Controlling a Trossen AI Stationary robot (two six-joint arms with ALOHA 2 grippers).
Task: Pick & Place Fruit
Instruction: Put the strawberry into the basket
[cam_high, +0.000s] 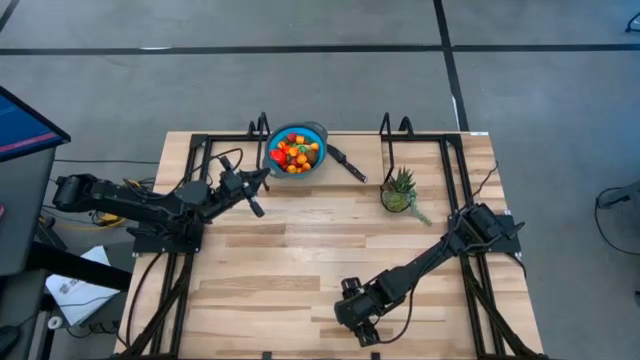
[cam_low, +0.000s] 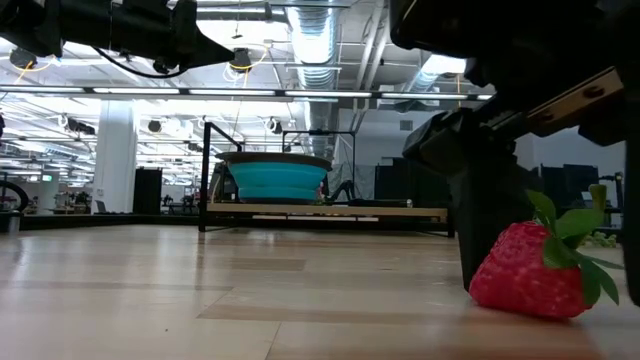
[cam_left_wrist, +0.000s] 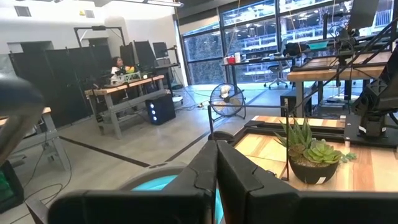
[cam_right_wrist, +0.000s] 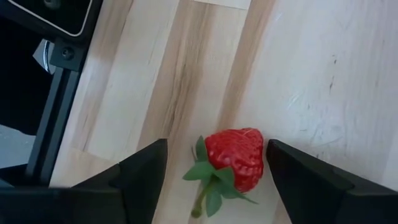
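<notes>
Table: pale wood planks, black frame rails along both sides and the far edge.
Left arm: stretched across the far left of the table, reaching toward the bowl.
Right arm: angled from the right-side mount down to the near edge.
Bowl: round, blue, a separate black knife to its right; at the far edge, centre; heaped with small fruit in red, orange, yellow and green.
Plant: spiky green leaves in a small dark pot, right of the bowl, apart from it.
Left gripper: just beside the bowl's left rim, raised off the table; fingers pressed together, nothing between them.
Right gripper: low over the near edge of the table; fingers spread wide, one on each side of the strawberry, neither touching it.
Strawberry: red, green leafy cap and stem; lying on its side on the wood, between the right fingers, well apart from the bowl.
</notes>
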